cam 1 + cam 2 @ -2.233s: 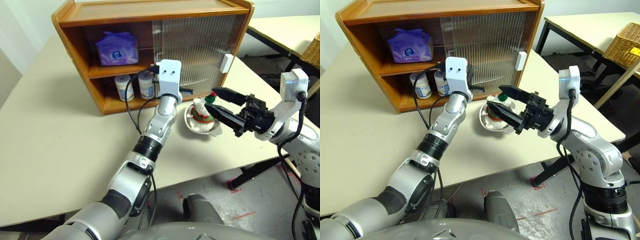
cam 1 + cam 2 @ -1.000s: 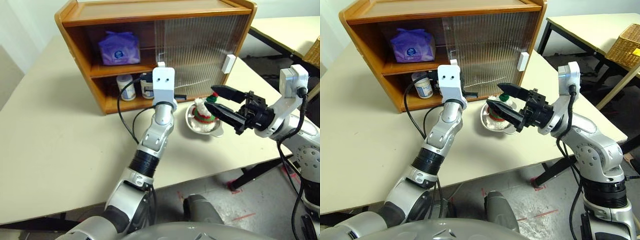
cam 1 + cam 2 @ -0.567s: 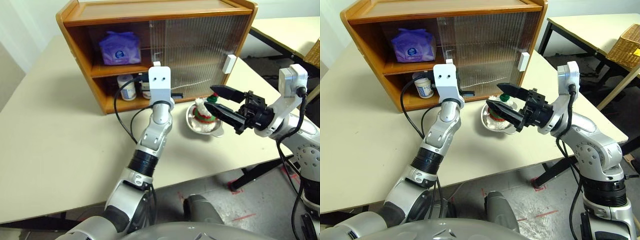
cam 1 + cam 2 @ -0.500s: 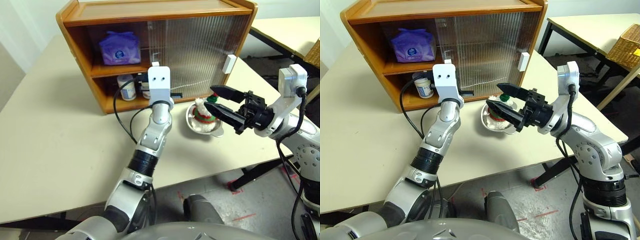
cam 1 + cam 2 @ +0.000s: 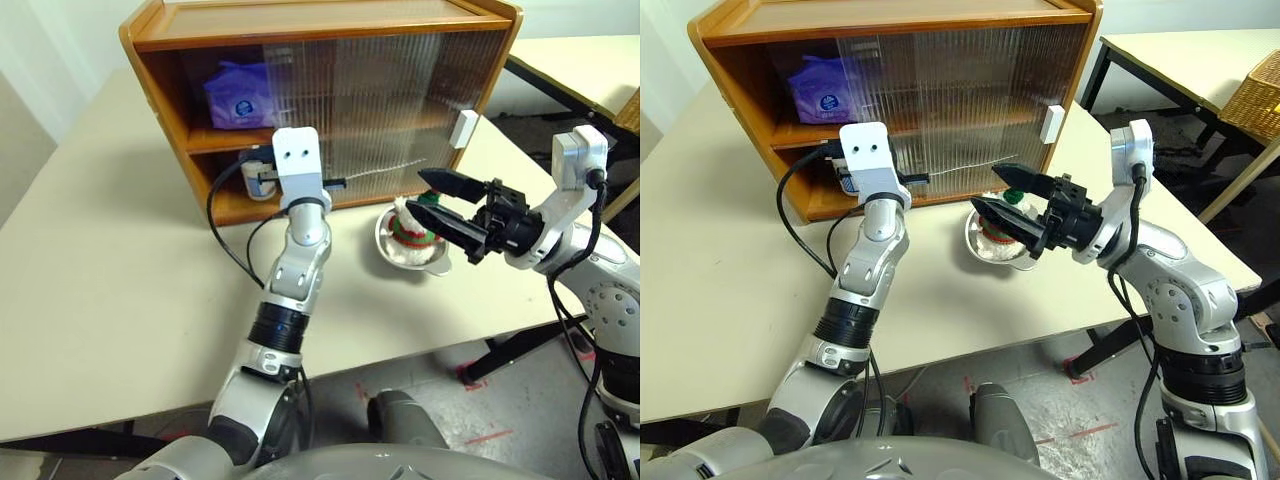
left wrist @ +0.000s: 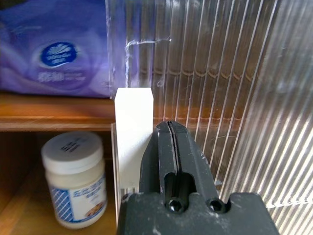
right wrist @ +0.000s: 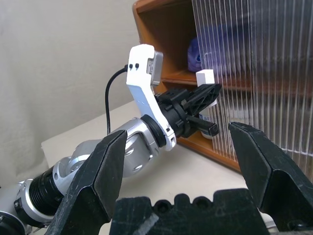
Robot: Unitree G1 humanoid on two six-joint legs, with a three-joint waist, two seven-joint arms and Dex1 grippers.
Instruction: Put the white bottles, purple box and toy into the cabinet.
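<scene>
The cabinet (image 5: 300, 22) stands at the table's back. On its upper shelf the purple box (image 5: 238, 92) sits partly behind a ribbed sliding door (image 5: 380, 100). A white bottle (image 6: 76, 176) stands on the lower shelf by the door's edge. My left gripper (image 6: 170, 128) is shut, its tips pressed beside that door's white handle (image 6: 133, 132). The toy (image 5: 402, 222) sits in a metal bowl (image 5: 410, 252) in front of the cabinet. My right gripper (image 5: 420, 193) hovers open just right of the toy, its fingertips over it and nothing between them.
The second door's white handle (image 5: 463, 128) is at the cabinet's right end. A wicker basket (image 5: 1255, 95) rests on another table at the far right. The table's front edge runs close below the bowl. Open tabletop lies to the left.
My left gripper has moved left with the door's handle, and the door has slid left over part of the purple box. The right gripper has stayed in place.
</scene>
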